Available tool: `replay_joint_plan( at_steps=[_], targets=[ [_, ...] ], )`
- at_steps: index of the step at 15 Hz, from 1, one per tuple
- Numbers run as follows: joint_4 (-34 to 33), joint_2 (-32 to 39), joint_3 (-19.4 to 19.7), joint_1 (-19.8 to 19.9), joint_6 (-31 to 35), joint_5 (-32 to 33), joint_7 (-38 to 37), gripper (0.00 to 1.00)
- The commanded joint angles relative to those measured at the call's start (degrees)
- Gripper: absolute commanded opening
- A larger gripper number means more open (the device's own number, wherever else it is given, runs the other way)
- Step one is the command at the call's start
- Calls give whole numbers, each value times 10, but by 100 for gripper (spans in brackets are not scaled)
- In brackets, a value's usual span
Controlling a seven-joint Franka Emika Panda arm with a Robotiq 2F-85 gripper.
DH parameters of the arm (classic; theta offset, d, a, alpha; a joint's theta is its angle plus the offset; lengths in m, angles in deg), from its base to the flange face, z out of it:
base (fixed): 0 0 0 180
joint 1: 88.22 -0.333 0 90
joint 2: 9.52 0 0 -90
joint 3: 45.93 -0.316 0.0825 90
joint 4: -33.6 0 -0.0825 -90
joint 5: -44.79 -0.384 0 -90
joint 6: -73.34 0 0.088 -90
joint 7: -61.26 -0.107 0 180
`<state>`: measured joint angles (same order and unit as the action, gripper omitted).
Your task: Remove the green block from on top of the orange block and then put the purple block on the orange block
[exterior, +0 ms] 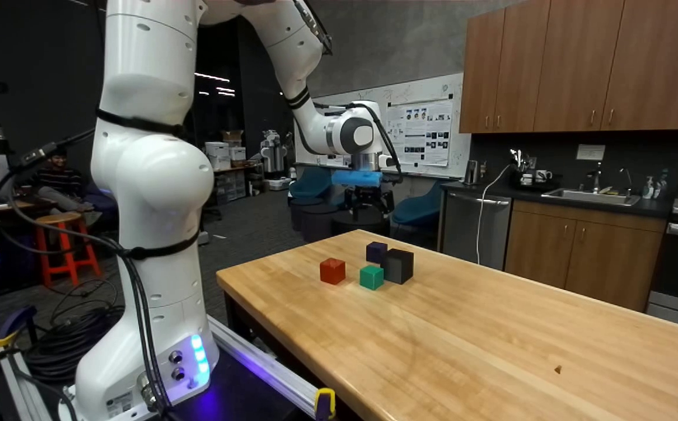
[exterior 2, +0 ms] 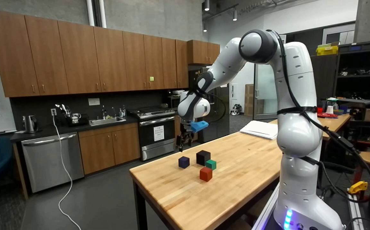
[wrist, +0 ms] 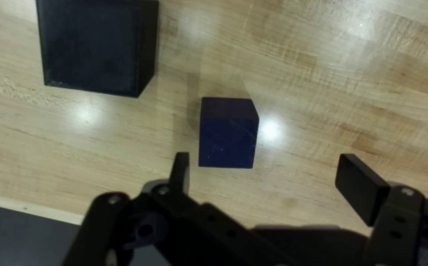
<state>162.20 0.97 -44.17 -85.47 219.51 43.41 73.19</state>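
Gripper [wrist: 265, 181]: fingers spread well apart; I hang above the table [exterior: 479, 345], near its long edge away from my base [exterior: 140, 345].
Purple block [wrist: 228, 142]: standing on the table, lower than my fingers, nearest of the cubes to that long edge and to its corner with the short end.
Orange block [exterior 2: 206, 174]: standing on the table, farthest of the cubes from that edge.
Green block [exterior: 372, 277]: off the orange block, on the table, apart from it.
Black cube [exterior: 398, 266]: larger, clear of the purple block; whether it touches the green block I cannot tell from these angles.
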Motion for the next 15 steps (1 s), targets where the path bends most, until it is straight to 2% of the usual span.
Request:
replay_joint_plan(
  at_steps=[1, 6, 15],
  targets=[
    [-65, 53, -7, 5, -32, 1, 10, 100],
    [-113, 101, -9, 10, -50, 3, 10, 100],
    [-112, 141, -10, 17, -49, 6, 9, 100]
  ],
)
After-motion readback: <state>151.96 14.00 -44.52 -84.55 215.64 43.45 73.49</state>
